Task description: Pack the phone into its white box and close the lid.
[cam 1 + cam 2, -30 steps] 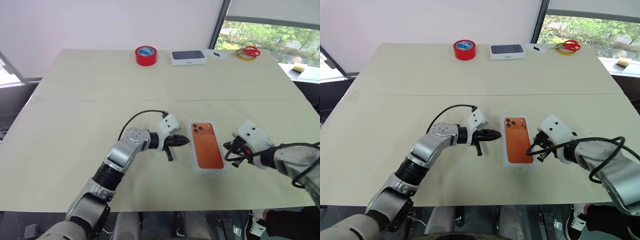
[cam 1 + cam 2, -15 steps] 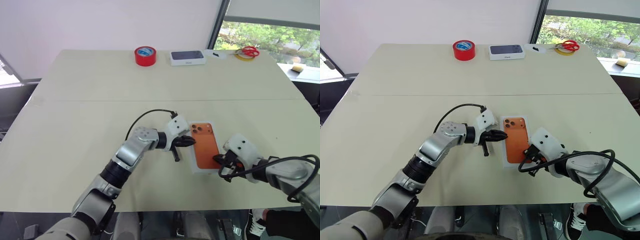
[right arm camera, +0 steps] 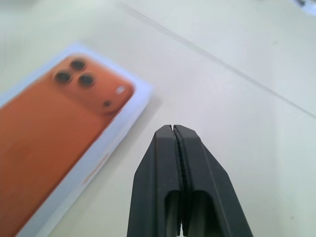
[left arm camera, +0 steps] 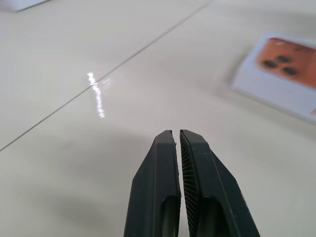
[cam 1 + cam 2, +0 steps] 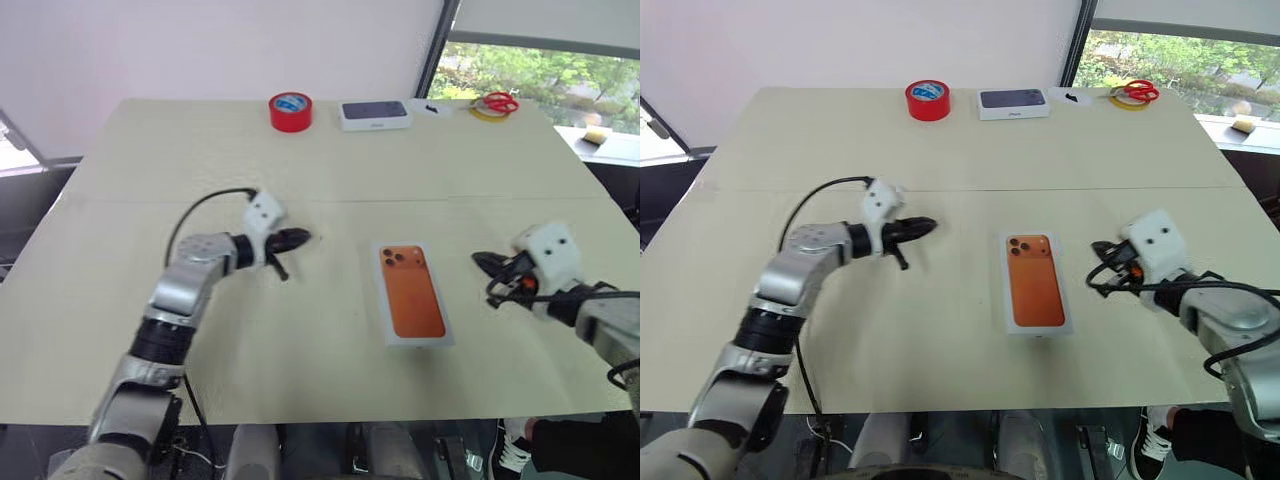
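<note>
Beige table (image 5: 200,160) by a window holds the white box (image 5: 412,296); both arms' fingers are closed, empty.

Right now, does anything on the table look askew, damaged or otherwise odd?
Nothing stands out. The white box lies flat near the table's middle, showing an orange phone back, undamaged. Both grippers, left and right, are shut, clear of it on either side.

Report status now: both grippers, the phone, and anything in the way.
Left gripper and right gripper shut, empty, either side of the phone box. Phone is pictured on white box. Lid on. Nothing blocking.
</note>
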Tool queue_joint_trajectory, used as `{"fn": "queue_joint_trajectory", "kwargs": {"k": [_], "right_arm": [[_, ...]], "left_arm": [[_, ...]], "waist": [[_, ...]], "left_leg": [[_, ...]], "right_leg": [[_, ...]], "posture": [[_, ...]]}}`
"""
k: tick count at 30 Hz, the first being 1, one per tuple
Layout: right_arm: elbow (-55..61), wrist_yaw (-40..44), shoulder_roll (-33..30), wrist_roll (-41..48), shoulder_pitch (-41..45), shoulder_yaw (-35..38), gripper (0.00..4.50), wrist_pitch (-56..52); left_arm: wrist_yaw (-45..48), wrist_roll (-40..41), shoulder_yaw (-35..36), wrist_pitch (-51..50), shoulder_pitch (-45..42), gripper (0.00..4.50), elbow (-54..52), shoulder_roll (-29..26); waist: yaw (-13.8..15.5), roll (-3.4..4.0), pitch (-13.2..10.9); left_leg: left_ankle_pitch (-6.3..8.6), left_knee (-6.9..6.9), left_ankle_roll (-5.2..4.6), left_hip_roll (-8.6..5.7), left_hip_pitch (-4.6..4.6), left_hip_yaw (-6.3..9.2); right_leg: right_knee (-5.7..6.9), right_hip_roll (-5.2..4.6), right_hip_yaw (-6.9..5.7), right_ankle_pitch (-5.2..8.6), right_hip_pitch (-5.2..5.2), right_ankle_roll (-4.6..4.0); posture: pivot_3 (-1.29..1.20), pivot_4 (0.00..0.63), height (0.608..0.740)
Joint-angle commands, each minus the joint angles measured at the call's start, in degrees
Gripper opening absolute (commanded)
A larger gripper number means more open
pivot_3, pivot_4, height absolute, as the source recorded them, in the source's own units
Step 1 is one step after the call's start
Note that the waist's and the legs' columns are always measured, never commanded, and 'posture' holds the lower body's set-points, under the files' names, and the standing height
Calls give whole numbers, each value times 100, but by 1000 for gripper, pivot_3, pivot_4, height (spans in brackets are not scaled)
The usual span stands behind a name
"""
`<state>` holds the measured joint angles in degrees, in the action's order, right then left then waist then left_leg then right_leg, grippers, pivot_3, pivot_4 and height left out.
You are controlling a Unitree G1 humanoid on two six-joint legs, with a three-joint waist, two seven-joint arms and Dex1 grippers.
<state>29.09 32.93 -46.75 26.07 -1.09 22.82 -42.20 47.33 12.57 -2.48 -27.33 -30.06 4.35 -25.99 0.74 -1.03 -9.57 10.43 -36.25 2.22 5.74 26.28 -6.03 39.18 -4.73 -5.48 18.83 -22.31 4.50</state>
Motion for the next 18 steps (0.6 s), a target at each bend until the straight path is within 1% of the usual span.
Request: {"fn": "queue_joint_trajectory", "kwargs": {"k": [1, 7, 13, 18], "right_arm": [[-456, 228, 44, 47, 114, 337, 45, 428], [-729, 480, 30, 25, 317, -11, 45, 661], [-817, 517, 126, -28, 532, -327, 45, 803], [-845, 505, 142, -57, 572, -452, 45, 847]], "left_arm": [[-27, 241, 518, 31, 220, 250, -336, -320], [-204, 353, 773, -146, 713, 250, -691, -559], [-373, 488, 966, -332, 1168, 250, -1099, -720], [-439, 532, 1052, -383, 1324, 250, -1096, -856]], "waist": [[0, 0, 0], [-1, 0, 0], [-9, 0, 0], [7, 1, 0]], "left_leg": [[0, 0, 0, 0, 0, 0], [0, 0, 0, 0, 0, -1], [-1, 3, 1, 2, -3, -2], [-1, 2, 1, 1, -3, -2]], "right_leg": [[0, 0, 0, 0, 1, 0], [0, -2, 0, 0, 1, 0], [2, 0, 1, 0, -1, 0], [2, -1, 0, 0, 1, 0]], "posture": [[0, 150, 730], [0, 150, 730], [0, 150, 730], [0, 150, 730]]}}
